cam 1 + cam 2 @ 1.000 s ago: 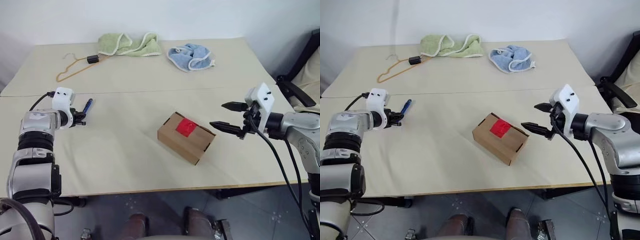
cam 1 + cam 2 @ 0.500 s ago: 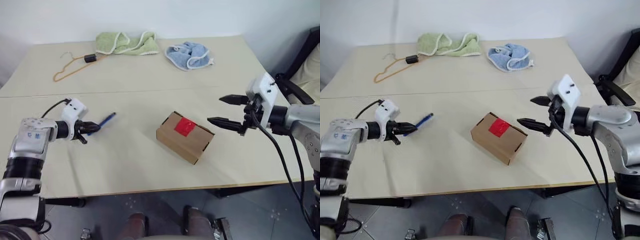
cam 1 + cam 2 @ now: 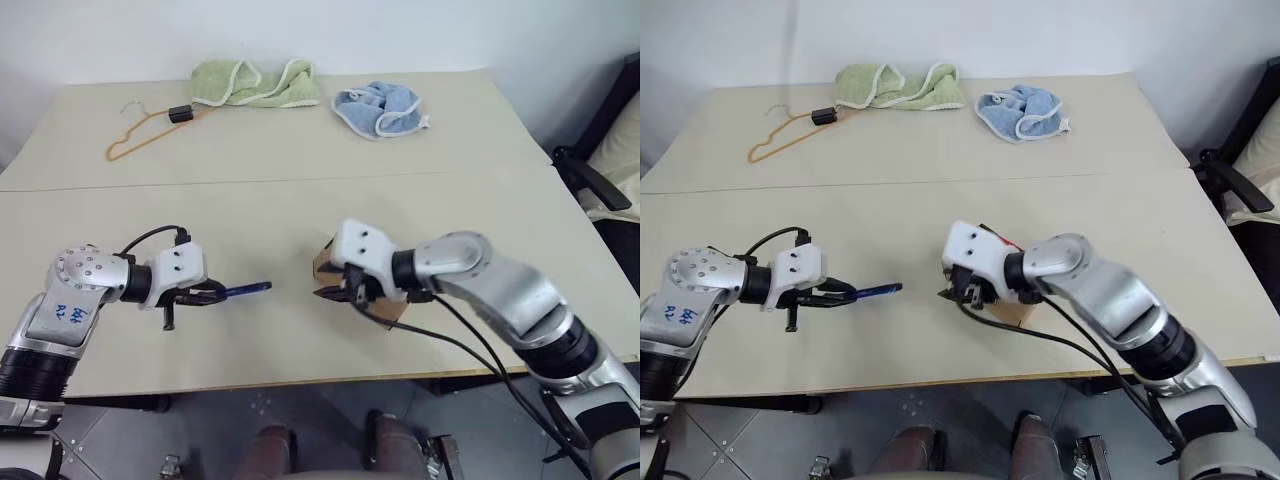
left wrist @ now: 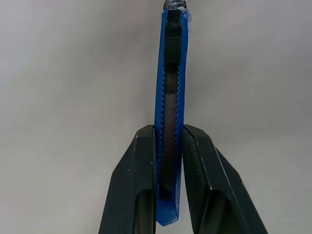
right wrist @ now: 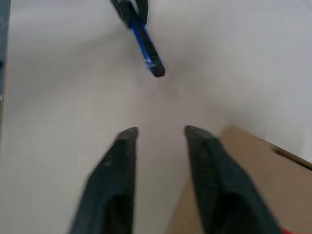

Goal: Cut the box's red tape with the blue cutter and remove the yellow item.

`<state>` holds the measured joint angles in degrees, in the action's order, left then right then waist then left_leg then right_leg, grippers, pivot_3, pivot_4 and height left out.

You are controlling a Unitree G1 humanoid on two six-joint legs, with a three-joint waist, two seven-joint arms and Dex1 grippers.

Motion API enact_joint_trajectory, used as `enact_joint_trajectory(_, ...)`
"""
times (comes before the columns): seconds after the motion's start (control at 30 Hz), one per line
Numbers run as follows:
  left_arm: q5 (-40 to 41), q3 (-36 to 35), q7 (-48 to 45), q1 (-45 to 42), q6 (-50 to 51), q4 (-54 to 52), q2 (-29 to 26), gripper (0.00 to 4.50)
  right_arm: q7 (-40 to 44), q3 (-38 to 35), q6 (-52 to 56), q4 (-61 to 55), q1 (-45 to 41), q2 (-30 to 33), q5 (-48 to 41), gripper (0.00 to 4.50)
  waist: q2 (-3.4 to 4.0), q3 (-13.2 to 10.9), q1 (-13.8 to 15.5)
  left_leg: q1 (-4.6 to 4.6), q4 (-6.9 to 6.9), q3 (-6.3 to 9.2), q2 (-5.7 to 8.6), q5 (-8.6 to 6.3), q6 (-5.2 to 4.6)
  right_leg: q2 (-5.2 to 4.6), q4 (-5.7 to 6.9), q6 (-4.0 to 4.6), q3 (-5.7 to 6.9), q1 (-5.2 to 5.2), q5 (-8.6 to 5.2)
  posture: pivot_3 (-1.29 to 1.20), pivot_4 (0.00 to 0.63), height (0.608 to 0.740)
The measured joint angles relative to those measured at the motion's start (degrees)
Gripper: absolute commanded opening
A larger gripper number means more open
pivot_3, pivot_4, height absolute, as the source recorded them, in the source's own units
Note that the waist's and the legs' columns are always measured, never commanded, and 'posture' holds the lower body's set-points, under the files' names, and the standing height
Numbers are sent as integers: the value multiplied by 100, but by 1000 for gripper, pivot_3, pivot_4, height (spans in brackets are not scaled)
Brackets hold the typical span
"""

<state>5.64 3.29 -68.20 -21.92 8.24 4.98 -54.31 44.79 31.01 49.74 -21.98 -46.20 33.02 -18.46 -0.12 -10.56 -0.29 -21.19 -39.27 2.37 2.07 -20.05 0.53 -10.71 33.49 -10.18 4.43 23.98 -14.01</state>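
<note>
Right gripper (image 5: pixel 158 134) swung over box (image 5: pixel 243 165) — narrowed, empty.

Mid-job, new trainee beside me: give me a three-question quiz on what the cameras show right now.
1. True or false: the left gripper is shut on the blue cutter.
2. Which lies nearer the blue towel: (a) the green towel, (b) the box, or (c) the orange hanger?
3. Fill in: in the head views the right gripper hangs over the ____, hiding most of its top.

Key:
1. True; its two fingers clamp the cutter's body.
2. (a).
3. box; in the right wrist view its fingers stand slightly apart with nothing between them.
</note>
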Motion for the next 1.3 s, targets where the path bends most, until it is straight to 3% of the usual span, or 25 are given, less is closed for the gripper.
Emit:
enact_joint_trajectory(0.07, -77, 4, 65, 113, -204, -34, 1, 413, -35, 326, -193, 255, -162, -399, 292, 26, 0, 0, -13, 4, 0, 0, -4, 0, 0, 4, 7, 4, 0, 2, -2, 0, 150, 740)
enact_joint_trajectory(0.63, -196, -201, 356, 715, -493, -602, -48, 413, 240, 941, -1254, 1926, -344, -1701, 1502, 26, 1, 1, -133, 13, 1, 0, -5, -1, 3, 5, 23, 13, 0, 5, -6, 0, 150, 740)
enact_joint_trajectory(1.3, -235, -194, 375, 728, -411, -665, -47, 413, 568, 1112, -1878, 2669, -278, -2270, 2049, 26, 2, 2, -137, 19, 1, 1, -8, -1, 8, 7, 31, 17, 0, 5, -8, 0, 150, 740)
